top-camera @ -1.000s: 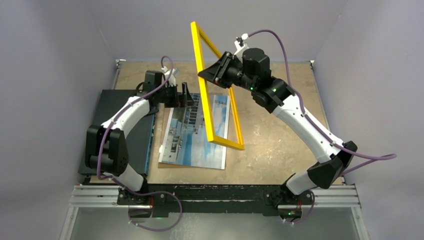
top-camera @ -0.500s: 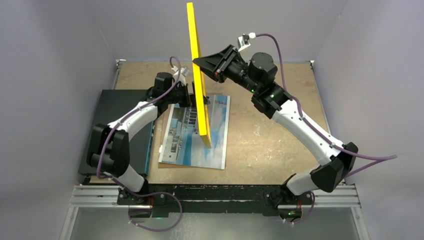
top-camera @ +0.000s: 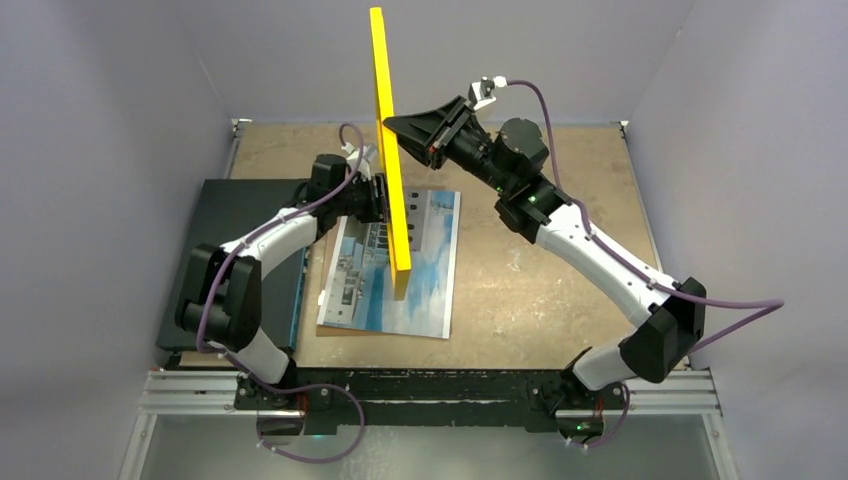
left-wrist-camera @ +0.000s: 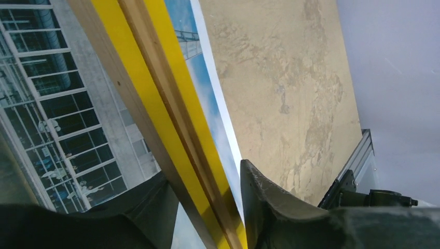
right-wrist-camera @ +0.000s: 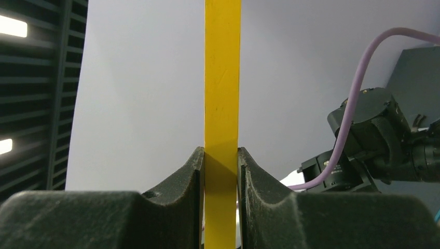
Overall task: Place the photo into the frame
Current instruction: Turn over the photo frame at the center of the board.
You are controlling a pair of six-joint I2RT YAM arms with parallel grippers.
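The yellow frame (top-camera: 385,150) stands on edge above the table, seen edge-on from above, its low end over the photo (top-camera: 425,270). The photo lies flat and face up, showing a building and blue sky. My right gripper (top-camera: 392,125) is shut on the frame's upper bar (right-wrist-camera: 222,78), both pads pressed against it (right-wrist-camera: 220,153). From the left, my left gripper (top-camera: 378,197) has come to the frame's middle. Its fingers sit either side of a frame bar (left-wrist-camera: 155,104), and slivers of the photo (left-wrist-camera: 46,104) show beside the bar, so the left gripper (left-wrist-camera: 205,171) reads as open.
A flat black panel (top-camera: 240,230) lies on the left, under my left arm. A brown board's edge (top-camera: 322,300) peeks out beneath the photo's left side. Bare tan tabletop (top-camera: 560,270) lies to the right, and grey walls surround the table.
The right arm turned the frame from slanted to edge-on and shifted it left. My left gripper advanced to the frame and its jaws narrowed around the bar.
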